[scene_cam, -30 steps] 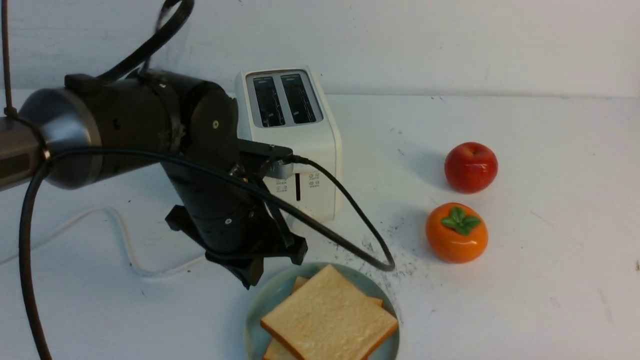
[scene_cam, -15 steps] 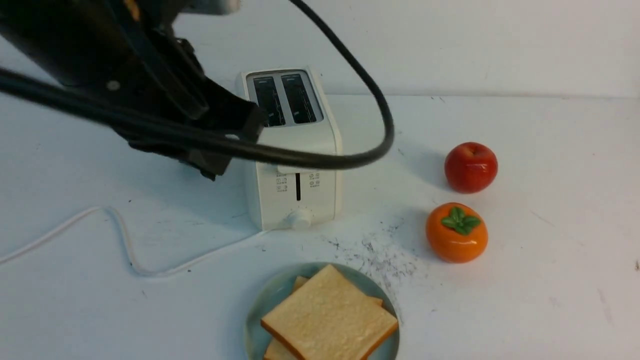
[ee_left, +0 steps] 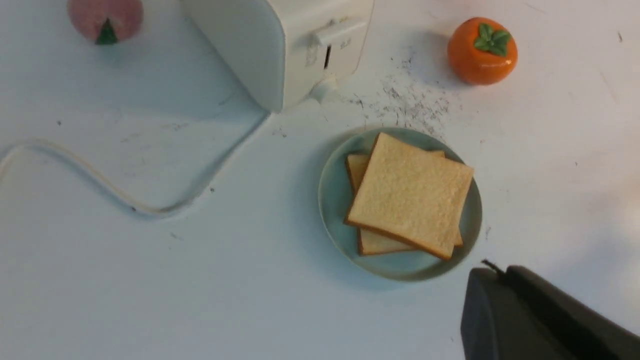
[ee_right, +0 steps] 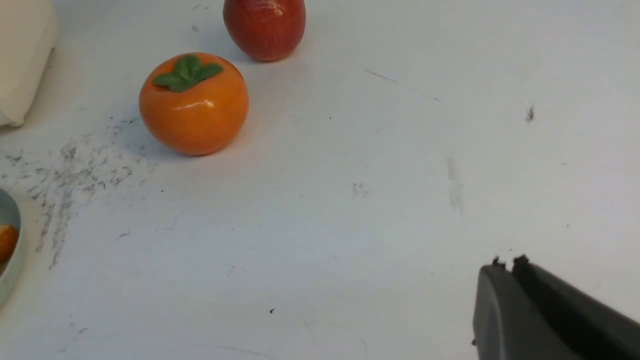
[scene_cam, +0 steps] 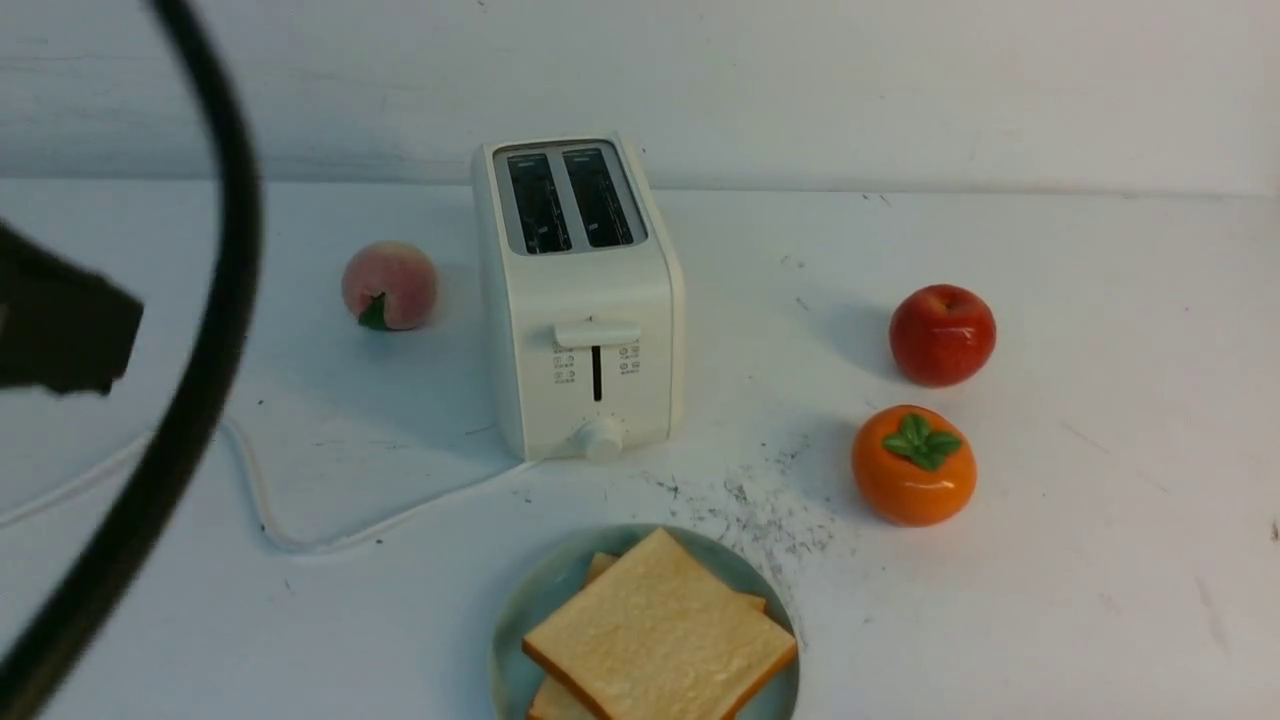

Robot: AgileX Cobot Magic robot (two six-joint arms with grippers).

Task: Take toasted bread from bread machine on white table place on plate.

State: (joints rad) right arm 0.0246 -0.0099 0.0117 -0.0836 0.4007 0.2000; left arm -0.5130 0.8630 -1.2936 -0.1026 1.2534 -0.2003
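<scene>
Two slices of toasted bread (scene_cam: 655, 640) lie stacked on the pale blue-green plate (scene_cam: 512, 640) at the front of the white table (scene_cam: 1050, 560). Behind it stands the bread machine (scene_cam: 580, 300), both slots empty and its lever up. In the left wrist view my left gripper (ee_left: 500, 272) hangs high, beside the plate (ee_left: 334, 200) and bread (ee_left: 412, 200), jaws shut with nothing between them. My right gripper (ee_right: 509, 263) is slightly open and empty over bare table, well away from the plate edge (ee_right: 10, 240). A dark part of my left arm (scene_cam: 60, 330) shows at the far left.
A peach (scene_cam: 390, 285) lies left of the bread machine, whose white cord (scene_cam: 260, 500) loops across the left of the table. A red apple (scene_cam: 942, 333) and an orange persimmon (scene_cam: 912, 465) sit to the right. A thick black cable (scene_cam: 200, 380) hangs at the left.
My left arm has swung up from just above the plate and off to the far left, uncovering the bread machine's front and the peach. The bread and plate have not moved.
</scene>
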